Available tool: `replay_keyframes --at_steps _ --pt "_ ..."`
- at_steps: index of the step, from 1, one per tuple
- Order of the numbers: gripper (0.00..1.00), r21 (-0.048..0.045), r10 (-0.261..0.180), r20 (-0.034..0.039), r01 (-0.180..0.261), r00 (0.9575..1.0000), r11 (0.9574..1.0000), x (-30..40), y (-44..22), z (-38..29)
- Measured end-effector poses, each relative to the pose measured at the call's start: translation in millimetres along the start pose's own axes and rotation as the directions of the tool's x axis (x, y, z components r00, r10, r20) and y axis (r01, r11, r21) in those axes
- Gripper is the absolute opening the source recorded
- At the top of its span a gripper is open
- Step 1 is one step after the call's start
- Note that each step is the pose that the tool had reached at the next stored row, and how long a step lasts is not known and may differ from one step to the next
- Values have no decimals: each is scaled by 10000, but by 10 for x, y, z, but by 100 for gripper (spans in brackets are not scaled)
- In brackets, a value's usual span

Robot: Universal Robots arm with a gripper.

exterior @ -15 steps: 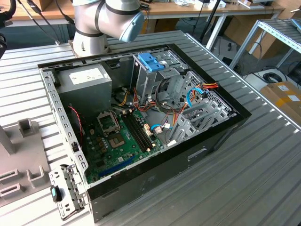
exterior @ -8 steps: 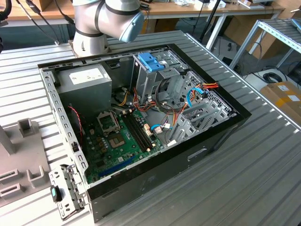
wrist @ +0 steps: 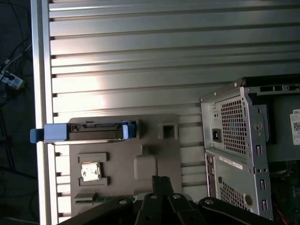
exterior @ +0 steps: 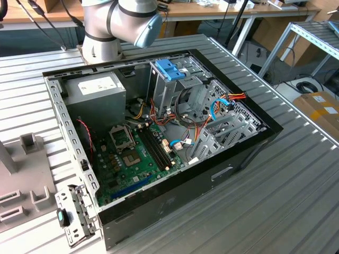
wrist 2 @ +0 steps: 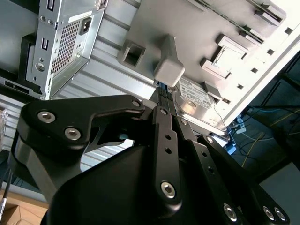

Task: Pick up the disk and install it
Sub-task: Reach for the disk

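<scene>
Fingers (wrist: 157,183) sit closed on nothing. Disk (wrist: 86,131) stands on edge in its grey holder (wrist: 117,159), likely for easy grasping.

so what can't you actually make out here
- disk: edge-on in the first wrist view, so its face is hidden; in the second wrist view the gripper covers part of it.
- grey fixture: cut off by the frame edge on the exterior view's left.
- drive cage: its bay interior is hidden by its walls and cables in the exterior view.
- arm: cut off by the top edge in the exterior view.
</scene>
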State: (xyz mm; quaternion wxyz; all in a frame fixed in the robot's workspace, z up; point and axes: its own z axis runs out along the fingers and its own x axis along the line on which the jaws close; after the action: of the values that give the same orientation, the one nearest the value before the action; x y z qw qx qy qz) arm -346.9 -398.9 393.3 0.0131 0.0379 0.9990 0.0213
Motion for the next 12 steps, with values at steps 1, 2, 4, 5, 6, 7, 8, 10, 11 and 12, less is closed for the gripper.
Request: replay_keyframes --at_steps 1,2,4,5,6,7,8,10,11,12 --pt "11 0 0 0 0 10000 10000 5 0 0" --pt "11 0 0 -1 0 10000 10000 12 -1 -1" --pt "11 0 0 0 0 10000 10000 28 -2 -1" --pt "11 0 0 0 0 10000 10000 34 -3 -1" --pt "11 0 0 0 0 10000 10000 39 -3 -1" --pt "11 0 0 0 0 10000 10000 47 -4 -1" --pt "11 0 0 0 0 10000 10000 56 -4 -2" --pt "11 0 0 0 0 10000 10000 68 -5 -2" --pt "11 0 0 0 0 10000 10000 81 -6 -2" --pt "11 0 0 0 0 10000 10000 88 -7 -2"
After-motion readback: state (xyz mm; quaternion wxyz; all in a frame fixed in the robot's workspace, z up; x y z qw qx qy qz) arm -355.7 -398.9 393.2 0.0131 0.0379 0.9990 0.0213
